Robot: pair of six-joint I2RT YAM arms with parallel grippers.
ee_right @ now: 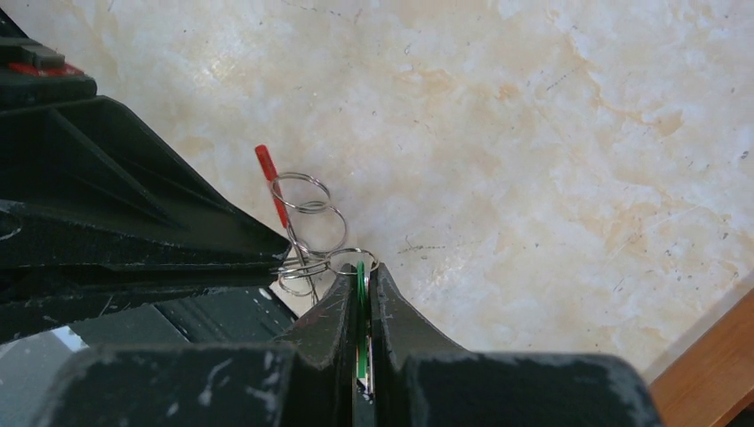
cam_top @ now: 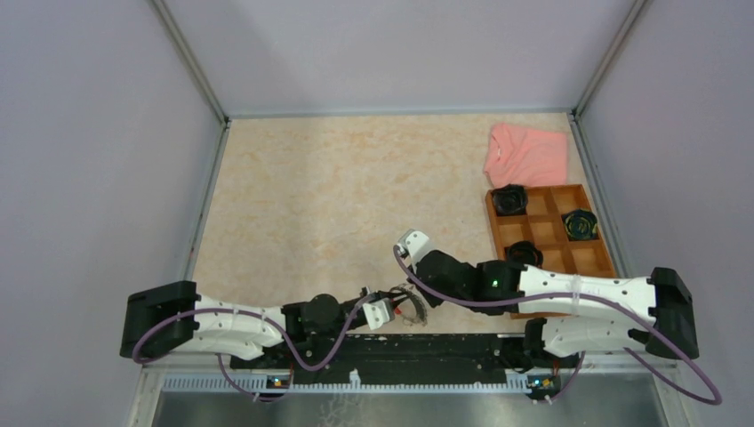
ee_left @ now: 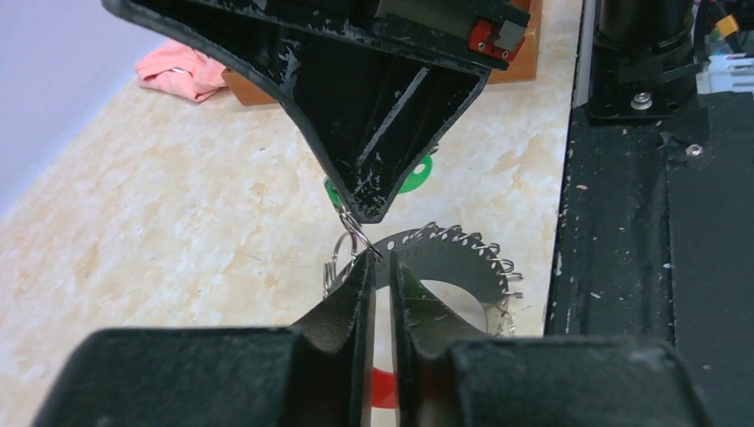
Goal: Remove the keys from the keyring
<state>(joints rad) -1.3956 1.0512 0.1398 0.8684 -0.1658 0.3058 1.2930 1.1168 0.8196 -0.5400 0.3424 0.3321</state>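
Note:
The keyring [ee_left: 453,253] is a thin grey hoop with small silvery split rings along its edge and a red sleeve [ee_left: 382,389]. It stands at the table's near edge [cam_top: 416,311]. My left gripper [ee_left: 378,262] is shut to a narrow gap on the hoop's upper arc. My right gripper [ee_right: 358,271] is shut on the green-headed key [ee_right: 360,302], tip to tip with the left gripper [ee_right: 267,253]. The key's split ring links into a short chain of rings [ee_right: 311,218] at the hoop. The green head also shows behind the right fingers in the left wrist view [ee_left: 418,173]. Other keys are hidden.
A wooden compartment tray [cam_top: 551,240] at the right holds black coiled bundles [cam_top: 510,199]. A pink cloth [cam_top: 526,153] lies behind it. The black base plate [ee_left: 658,267] runs along the near edge, right beside the keyring.

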